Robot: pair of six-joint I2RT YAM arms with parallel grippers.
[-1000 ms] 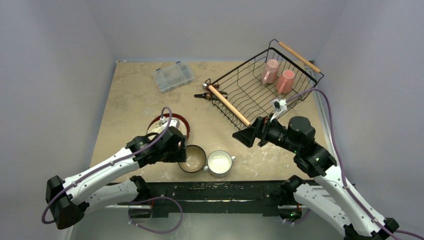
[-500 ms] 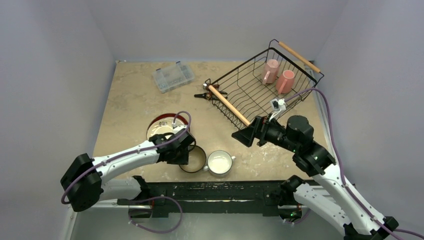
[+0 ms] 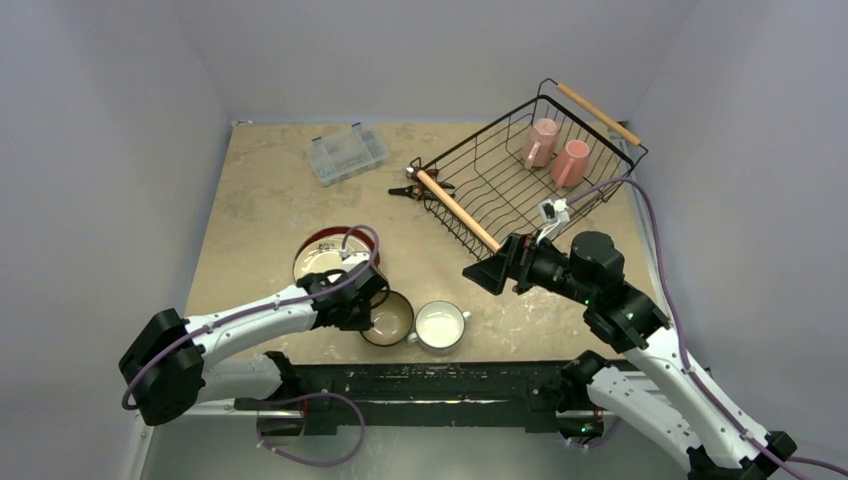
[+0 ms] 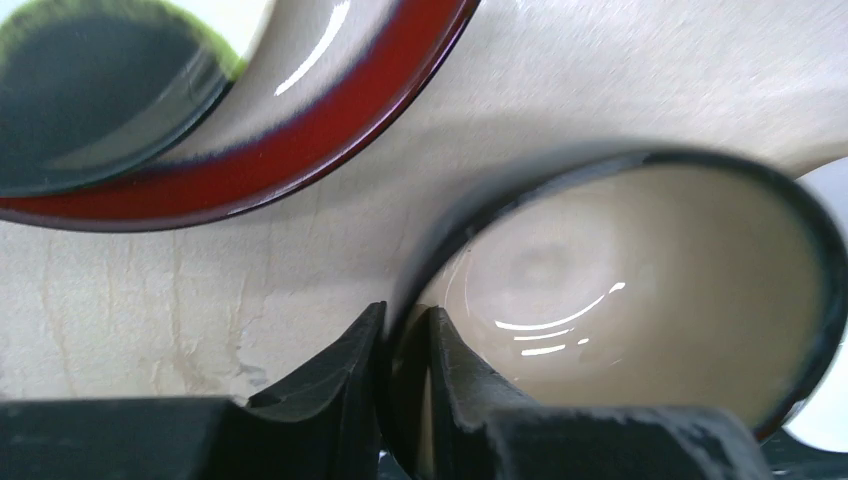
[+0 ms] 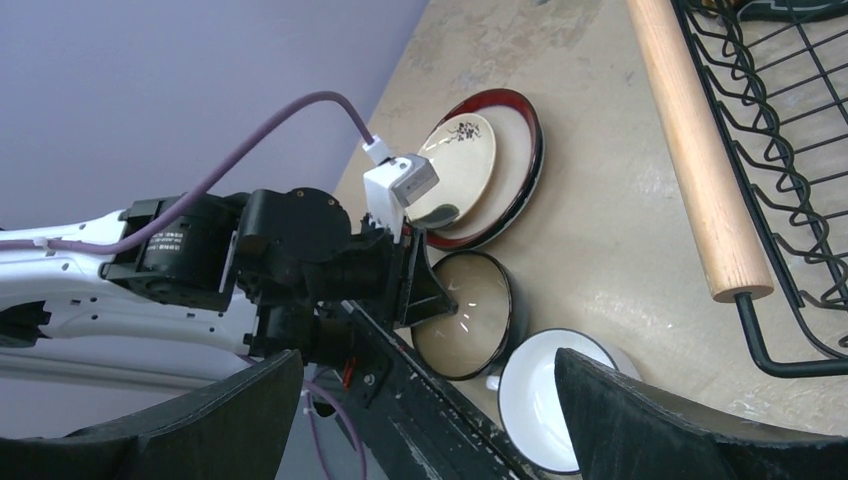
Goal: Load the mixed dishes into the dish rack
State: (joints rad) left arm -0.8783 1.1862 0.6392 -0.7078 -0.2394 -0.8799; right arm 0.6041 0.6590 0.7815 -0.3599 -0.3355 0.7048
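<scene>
Apparently dark-rimmed bowl (image 4: 600,270) (glossy tan inside)

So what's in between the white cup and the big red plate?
The blue bowl, tan inside, sits between the white cup and the red-rimmed plate; the left gripper pinches its rim. The top view shows it.

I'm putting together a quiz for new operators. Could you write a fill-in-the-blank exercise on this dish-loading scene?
1. The left gripper pinches the blue bowl by its rim, one finger inside, the other ____.
2. The dish rack holds ____ pink mugs.
3. The cream plate lies ____ the red-rimmed plate.
4. The right gripper hovers with its jaws ____.
Missing words: outside; two; on; open.
</scene>
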